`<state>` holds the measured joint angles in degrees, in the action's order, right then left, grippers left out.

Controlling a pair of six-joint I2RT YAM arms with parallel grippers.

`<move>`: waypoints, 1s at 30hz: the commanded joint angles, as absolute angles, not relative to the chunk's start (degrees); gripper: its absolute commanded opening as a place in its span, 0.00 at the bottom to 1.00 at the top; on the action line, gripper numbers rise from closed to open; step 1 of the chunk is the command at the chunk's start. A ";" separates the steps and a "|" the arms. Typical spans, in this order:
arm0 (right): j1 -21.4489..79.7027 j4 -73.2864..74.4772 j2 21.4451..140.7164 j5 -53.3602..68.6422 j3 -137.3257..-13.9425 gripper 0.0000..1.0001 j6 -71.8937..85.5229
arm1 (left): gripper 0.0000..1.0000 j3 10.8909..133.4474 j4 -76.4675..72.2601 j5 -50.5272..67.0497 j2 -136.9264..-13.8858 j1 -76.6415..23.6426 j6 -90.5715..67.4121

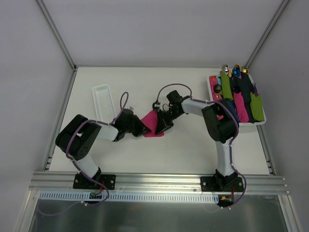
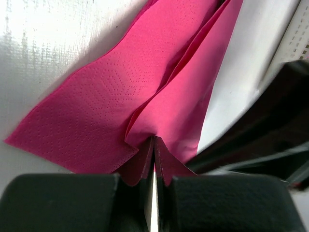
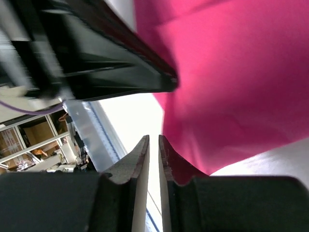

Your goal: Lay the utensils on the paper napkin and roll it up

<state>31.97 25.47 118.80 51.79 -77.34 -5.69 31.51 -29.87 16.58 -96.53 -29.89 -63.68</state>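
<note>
Left gripper is closed, pinching the pink napkin, which lies unrolled at the centre of the table. Right gripper is nearly closed; whether it holds anything cannot be told. No utensils show on the napkin, and rolling is not yet done.

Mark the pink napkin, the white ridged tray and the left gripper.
pink napkin (image 2: 96, 111), left wrist view, flat embossed layer
white ridged tray (image 1: 104, 101), top view, its middle
left gripper (image 2: 154, 145), left wrist view, between its fingertips

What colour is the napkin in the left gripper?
Magenta-pink paper napkin, faintly dot-embossed; left wrist view shows it best.
</note>
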 commanded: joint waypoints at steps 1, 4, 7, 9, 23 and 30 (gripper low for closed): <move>32.61 25.67 121.55 48.96 -75.85 0.15 -7.73 | 0.00 29.80 -24.43 14.68 -99.05 -29.53 -60.82; 32.43 24.88 122.96 48.34 -74.97 0.15 -7.21 | 0.00 29.62 -24.35 14.76 -98.88 -29.53 -60.73; 32.43 23.12 122.87 48.43 -73.04 0.14 -5.63 | 0.00 29.44 -24.35 15.03 -98.70 -29.53 -60.64; 32.43 21.89 122.35 48.87 -70.59 0.14 -4.58 | 0.00 29.27 -24.43 15.12 -98.53 -29.44 -60.47; 31.29 15.38 106.53 57.31 -69.86 0.22 2.02 | 0.00 24.70 -22.94 17.31 -95.80 -29.44 -57.13; 29.62 18.01 114.07 49.75 -83.48 0.25 1.93 | 0.00 24.34 -22.85 17.67 -95.45 -29.53 -56.78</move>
<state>30.13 17.21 110.76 53.12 -78.32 1.48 27.09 -32.67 19.14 -94.32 -29.89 -60.62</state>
